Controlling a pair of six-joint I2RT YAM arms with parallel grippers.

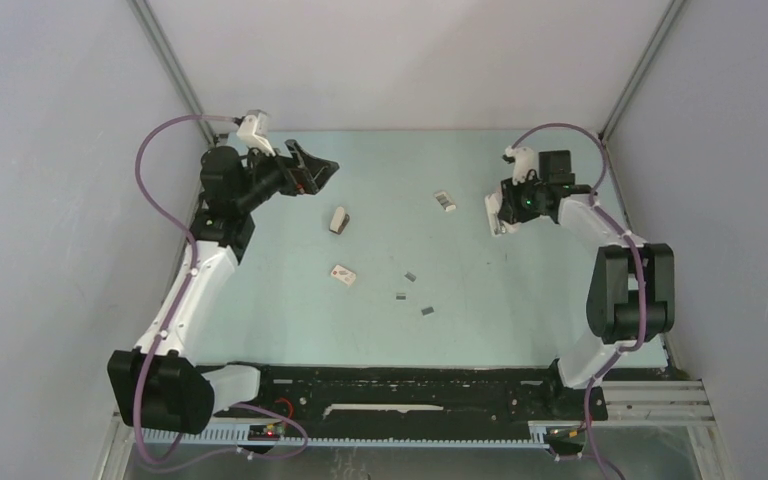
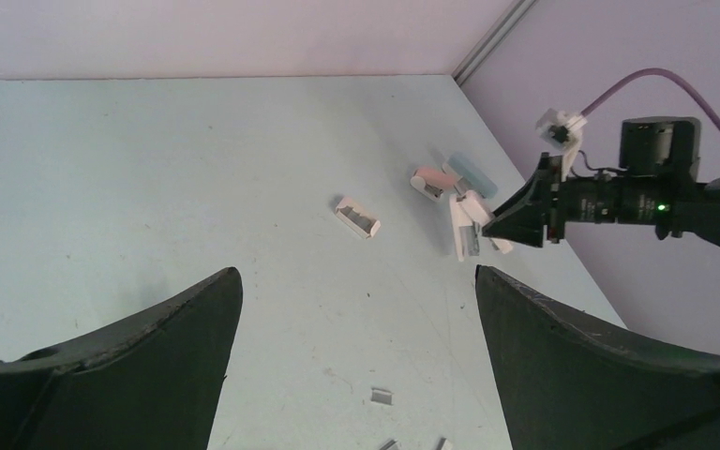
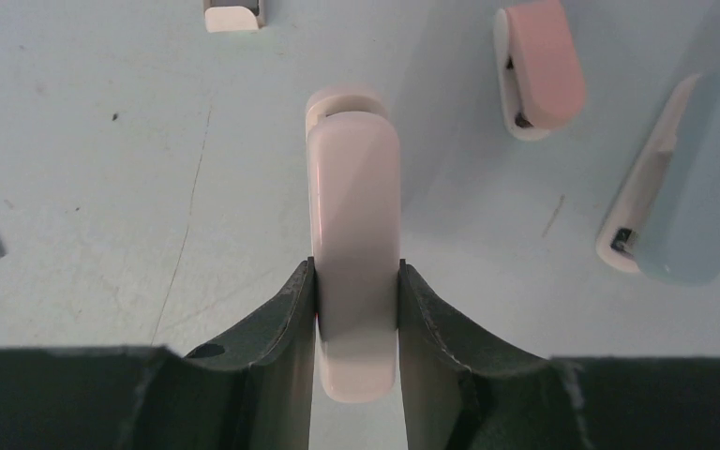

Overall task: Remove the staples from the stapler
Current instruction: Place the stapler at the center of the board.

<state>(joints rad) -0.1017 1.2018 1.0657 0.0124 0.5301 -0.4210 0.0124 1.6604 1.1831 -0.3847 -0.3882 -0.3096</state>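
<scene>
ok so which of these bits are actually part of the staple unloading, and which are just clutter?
In the job: white stapler, clamped in the right jaws; three loose dark-grey staple strips.
Just lying about: pink stapler; pale blue stapler; two small white boxes; small white-and-dark stapler-like thing.

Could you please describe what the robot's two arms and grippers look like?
The left arm and right arm have white links and black joints, each trailed by a purple cable. The left gripper and right gripper carry dark tapered fingers; a green light glows on the right wrist.
</scene>
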